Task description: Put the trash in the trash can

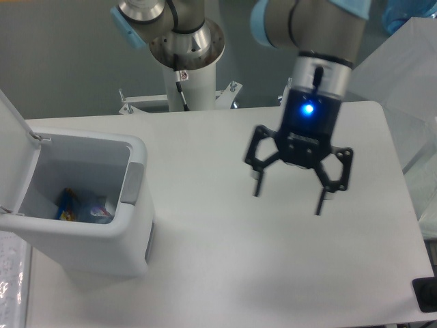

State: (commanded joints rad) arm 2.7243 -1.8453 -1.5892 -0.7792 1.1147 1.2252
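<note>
The white trash can point(133, 236) stands at the table's left with its flip lid point(12, 130) swung open. Inside it lies trash point(82, 207): a crumpled wrapper with blue and yellow print beside a bluish clear piece. My gripper point(289, 194) hangs over the middle right of the table, far from the can, tilted more sideways than down. Its fingers point(256, 181) are spread wide apart with nothing between them.
The arm's white base column point(186, 51) rises behind the table's far edge. Translucent white boxes point(403, 82) sit off the right side. A small black object point(425, 295) sits at the lower right corner, and a patterned sheet point(10, 287) lies at the lower left.
</note>
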